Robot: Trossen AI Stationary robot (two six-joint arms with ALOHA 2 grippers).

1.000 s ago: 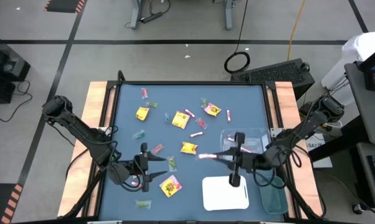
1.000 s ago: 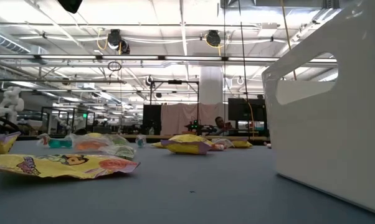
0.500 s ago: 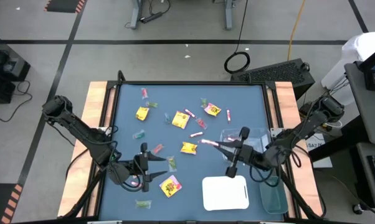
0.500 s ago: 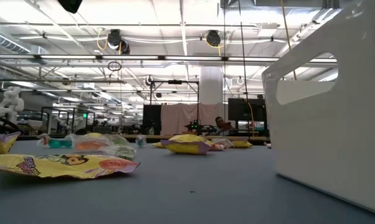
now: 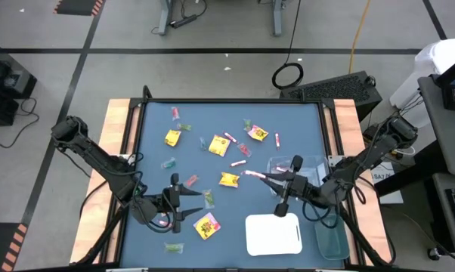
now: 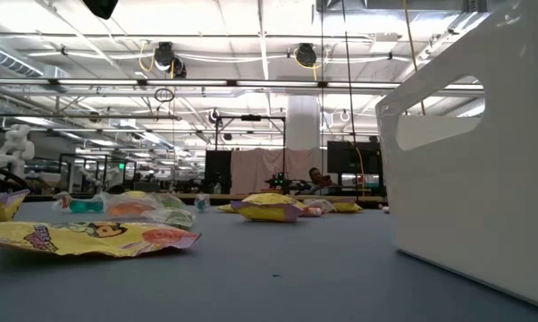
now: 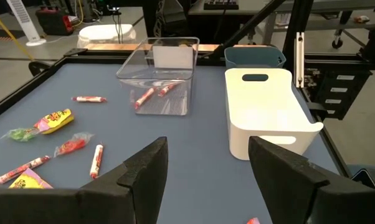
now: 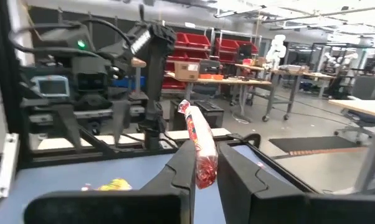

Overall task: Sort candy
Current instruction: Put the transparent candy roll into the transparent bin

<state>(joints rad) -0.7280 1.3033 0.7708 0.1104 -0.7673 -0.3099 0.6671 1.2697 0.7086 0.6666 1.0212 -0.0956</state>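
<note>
Left gripper raised over table's near left, fingers apart, empty (yellow packet just beside). Loose candy scattered mid-table. Right gripper raised near clear tray, fingers clamped on pink-red stick. White tray near right.

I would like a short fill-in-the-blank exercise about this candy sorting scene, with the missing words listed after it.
1. The right gripper is shut on a pink-red ____ candy.
2. The clear tray already holds ____ pink-red sticks.
3. The white bin stands between the clear tray and the ____ gripper.
4. The left gripper's fingers are ____.

Missing words: stick; two; left; open
</note>
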